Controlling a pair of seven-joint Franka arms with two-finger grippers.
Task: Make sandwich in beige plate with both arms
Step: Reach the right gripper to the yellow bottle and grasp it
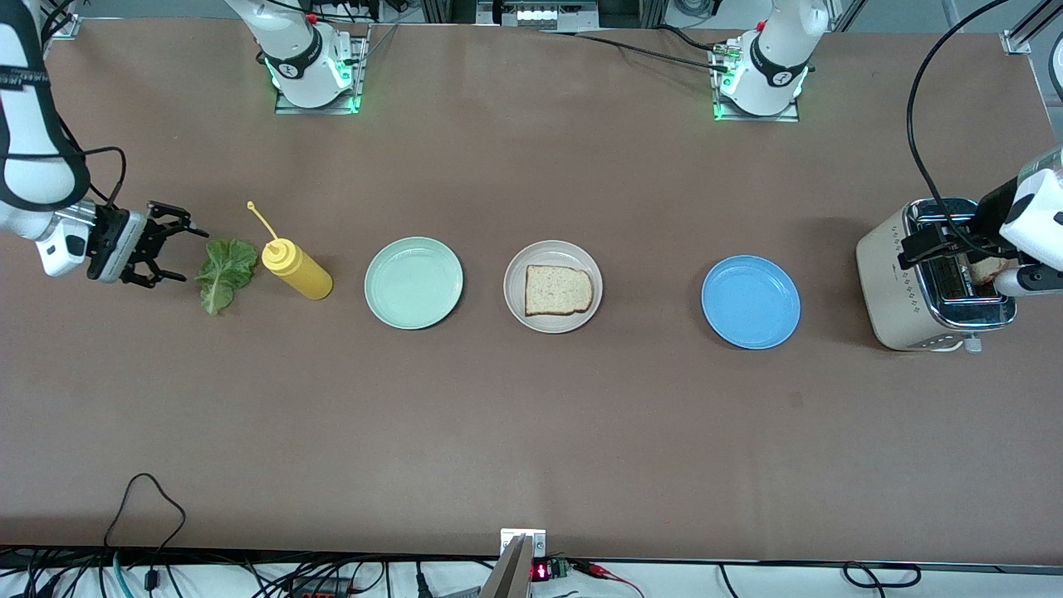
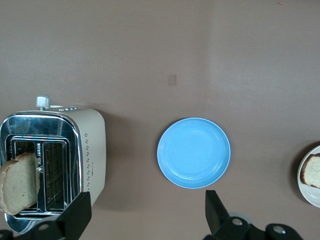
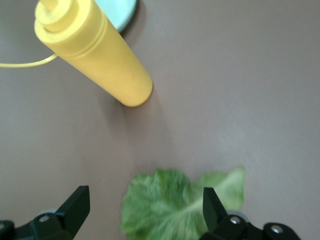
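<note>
One square slice of pale bread point(image 1: 559, 290) with a brown crust lies flat in the round beige plate point(image 1: 519, 309) in the middle of the worktop point(image 1: 531, 432), ready for more to go on top. The right end effector point(image 1: 166, 246) hangs spread wide just beside the crinkly green lettuce leaf point(image 1: 222, 274), near the smooth yellow squeeze bottle point(image 1: 296, 268). The left end effector point(image 2: 145, 215), fingers wide too, is over the shiny toaster point(image 1: 922, 286), where what looks like a second slice point(image 2: 19, 182) pokes up, maybe to lift it out.

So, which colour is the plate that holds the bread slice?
Pale beige. The plate with the bread slice shows best in the front view.
</note>
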